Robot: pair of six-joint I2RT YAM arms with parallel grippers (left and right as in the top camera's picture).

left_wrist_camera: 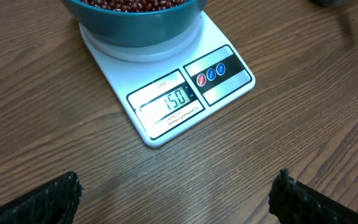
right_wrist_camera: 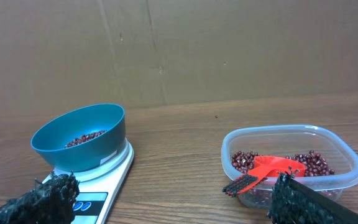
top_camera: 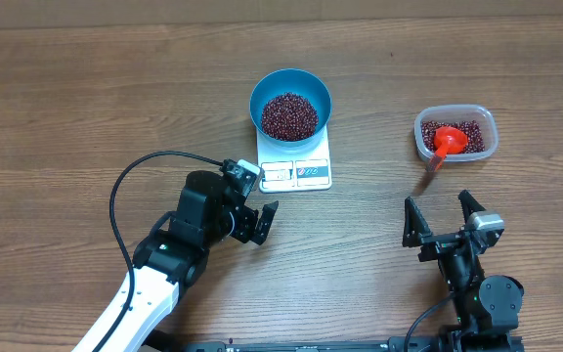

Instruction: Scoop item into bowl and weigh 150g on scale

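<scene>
Overhead view: on a wooden table, a blue bowl sits on a white scale near the middle. Dark red beans cover the bottom of the bowl. Far to the right, well apart, a clear tub holds more beans and a red scoop, whose handle sticks out over the near rim. The left gripper hovers just near of the scale, spread wide and empty. The right gripper is near of the tub, also spread wide and holding nothing.

Left wrist view: we look down on the scale's front edge. Its display reads 150. Beside it sit three round buttons, one red and two blue. The small print around the display is too small to read. The black fingers stand far apart at the near corners.

Right wrist view: bowl on scale at left, tub and scoop at right. No brand shows.

We judge the weighing essentially done: the target shows, the scoop is set down, and nothing obvious is left.
</scene>
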